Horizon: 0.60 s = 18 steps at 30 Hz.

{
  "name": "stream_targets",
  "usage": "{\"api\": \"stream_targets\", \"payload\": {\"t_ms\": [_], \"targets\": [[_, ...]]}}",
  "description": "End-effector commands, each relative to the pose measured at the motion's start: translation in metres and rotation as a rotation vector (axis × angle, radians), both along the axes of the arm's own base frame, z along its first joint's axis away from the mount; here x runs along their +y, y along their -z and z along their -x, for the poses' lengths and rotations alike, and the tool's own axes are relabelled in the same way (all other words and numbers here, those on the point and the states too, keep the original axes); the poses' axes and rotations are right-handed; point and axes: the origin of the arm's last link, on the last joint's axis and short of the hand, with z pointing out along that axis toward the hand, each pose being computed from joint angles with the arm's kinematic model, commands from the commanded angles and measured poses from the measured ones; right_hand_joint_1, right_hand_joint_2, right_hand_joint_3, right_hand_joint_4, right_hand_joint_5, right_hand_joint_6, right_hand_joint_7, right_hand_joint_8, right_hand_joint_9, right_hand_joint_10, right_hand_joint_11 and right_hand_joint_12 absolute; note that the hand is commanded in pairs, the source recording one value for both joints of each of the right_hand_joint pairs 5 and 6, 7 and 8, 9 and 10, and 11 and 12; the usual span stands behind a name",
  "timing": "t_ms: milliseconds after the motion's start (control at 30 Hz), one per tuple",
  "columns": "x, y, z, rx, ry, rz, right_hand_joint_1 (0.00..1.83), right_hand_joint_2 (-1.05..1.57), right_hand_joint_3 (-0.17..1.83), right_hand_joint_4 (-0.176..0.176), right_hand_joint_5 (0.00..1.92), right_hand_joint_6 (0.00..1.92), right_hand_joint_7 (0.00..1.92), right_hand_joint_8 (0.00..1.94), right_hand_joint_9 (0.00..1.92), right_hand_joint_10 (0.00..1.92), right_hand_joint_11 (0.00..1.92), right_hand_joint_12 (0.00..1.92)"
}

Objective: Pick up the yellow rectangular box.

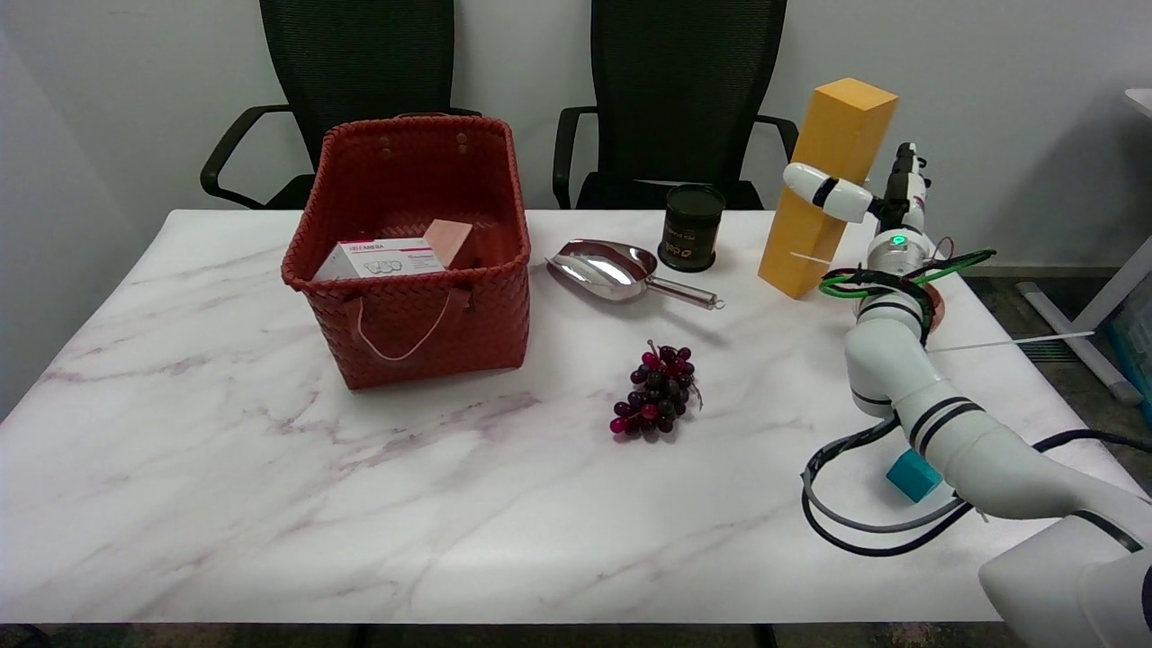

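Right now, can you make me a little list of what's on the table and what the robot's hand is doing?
yellow box: tall, tilted, bottom end near the table's far right
right hand: open beside the yellow box
red basket: woven, standing at the left, with a white carton and a pink block inside
metal scoop: lying beside the basket, handle pointing right
dark can: upright behind the scoop
grapes: purple bunch in the middle
teal block: near the arm
table: white marble

Right hand [868, 200], fingers [823, 191] open, raised
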Motion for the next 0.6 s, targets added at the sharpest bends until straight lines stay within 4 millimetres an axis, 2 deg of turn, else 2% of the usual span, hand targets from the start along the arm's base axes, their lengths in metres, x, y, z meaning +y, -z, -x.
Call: {"api": "stream_targets", "payload": {"t_ms": [33, 600], "targets": [[-0.0251, 0.0027, -0.0005, -0.063, -0.035, -0.04, 1.17, 0.0, 0.51, 0.0, 0.0, 0.0, 0.0, 0.0, 0.0, 0.0, 0.0, 0.0], [-0.0346, -0.0053, 0.0055, -0.087, 0.021, -0.057, 1.17, 0.0, 0.53, 0.0, 0.0, 0.0, 0.0, 0.0, 0.0, 0.0, 0.0, 0.0]]}}
